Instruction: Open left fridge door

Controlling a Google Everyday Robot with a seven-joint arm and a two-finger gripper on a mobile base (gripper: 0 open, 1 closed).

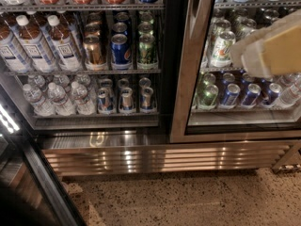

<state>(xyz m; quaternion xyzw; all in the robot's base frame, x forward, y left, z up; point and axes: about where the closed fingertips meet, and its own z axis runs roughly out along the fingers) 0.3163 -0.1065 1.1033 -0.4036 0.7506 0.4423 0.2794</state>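
The left fridge door point(33, 178) stands wide open, its dark-edged glass pane running diagonally across the lower left corner of the frame, well clear of the cabinet. The left compartment is exposed: labelled bottles point(35, 44) at the upper left, drink cans point(120, 48) beside them, small water bottles point(56, 95) on the shelf below. The right door point(188, 79) is shut, with more cans point(230, 93) behind its glass. The hand point(256, 55) hangs at the upper right, in front of that glass (whether it is open or closed cannot be told). A ribbed steel grille point(164, 159) spans the fridge base above the speckled floor point(188, 201).
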